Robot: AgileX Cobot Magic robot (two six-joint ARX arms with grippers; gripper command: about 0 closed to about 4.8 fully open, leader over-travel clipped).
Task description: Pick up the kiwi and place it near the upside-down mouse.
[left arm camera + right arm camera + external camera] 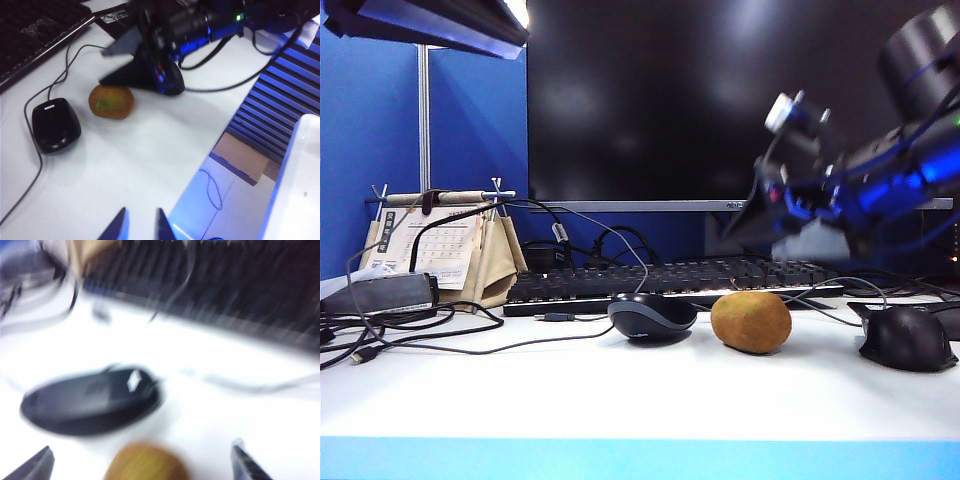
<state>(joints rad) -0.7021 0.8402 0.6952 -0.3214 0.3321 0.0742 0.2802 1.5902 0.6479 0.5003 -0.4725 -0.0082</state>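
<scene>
On the white bench [620,400], just in front of the keyboard [670,280], you have the kiwi [751,321] lying on its side, its long axis running roughly parallel to the keyboard's front edge. The upside-down mouse [651,316] sits just beside it on the left, apart but close; a bulkier black mouse [907,337] lies further off on the other side.

Your right end effector [142,462] hangs above and slightly right of the kiwi in the exterior view, blurred by motion. Its wrist view shows two fingertips spread wide with the fruit between and just ahead of them, nothing held. So the kiwi lies below and forward of that end effector, and the jaws look set to straddle its short axis.

Your left end effector [140,226] is well off to the side, fingertips a little apart and empty. The right arm is plainly nearer, so expect it to descend.
</scene>
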